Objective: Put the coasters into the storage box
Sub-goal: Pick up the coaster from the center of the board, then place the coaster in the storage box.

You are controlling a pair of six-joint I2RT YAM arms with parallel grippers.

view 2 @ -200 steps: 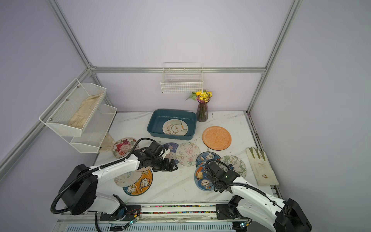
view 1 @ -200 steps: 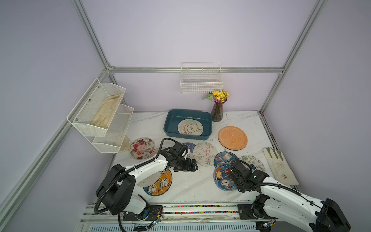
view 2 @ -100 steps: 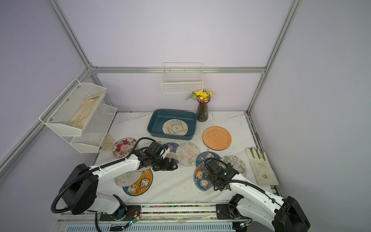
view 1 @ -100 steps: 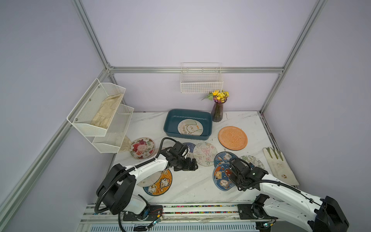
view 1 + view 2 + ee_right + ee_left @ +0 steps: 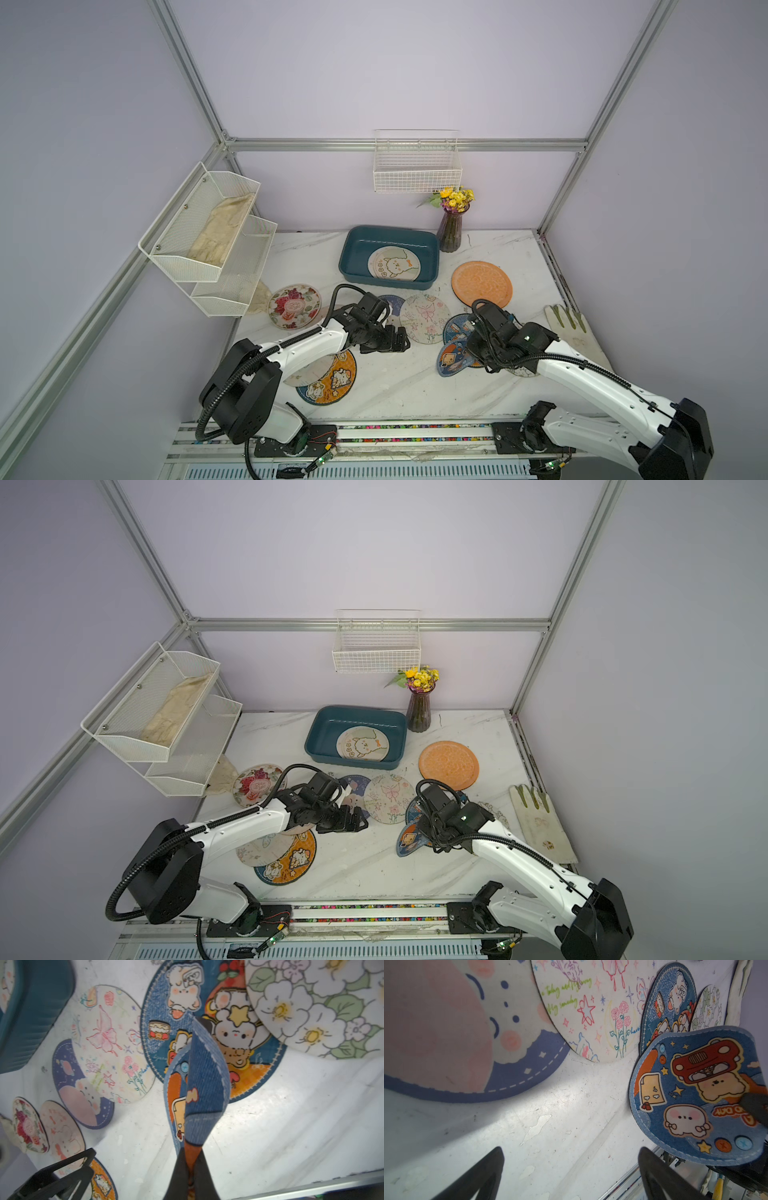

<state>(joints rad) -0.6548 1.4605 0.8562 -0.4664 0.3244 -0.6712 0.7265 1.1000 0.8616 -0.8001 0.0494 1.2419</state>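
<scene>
The dark teal storage box [image 5: 353,253] stands at the back of the table with a cream animal coaster [image 5: 394,264] lying in it. My right gripper [image 5: 190,1159] is shut on the edge of a blue cartoon coaster [image 5: 205,1084], which is folded and lifted off the table [image 5: 451,359]. My left gripper [image 5: 571,1153] is open over bare table, near a purple-blue coaster [image 5: 517,1076], with nothing between its fingers. More coasters lie flat: plain orange [image 5: 482,284], butterfly print [image 5: 424,318], red floral [image 5: 294,305], orange cartoon [image 5: 332,380] and another blue one [image 5: 166,1001].
A vase of flowers [image 5: 451,232] stands right of the box. A pale glove [image 5: 571,332] lies at the table's right edge. A white mesh shelf [image 5: 208,245] hangs at the left, and a wire basket [image 5: 417,174] on the back wall.
My right gripper has shut on the blue cartoon coaster and raised it, so it folds and shifts slightly left. The left arm has barely moved.
</scene>
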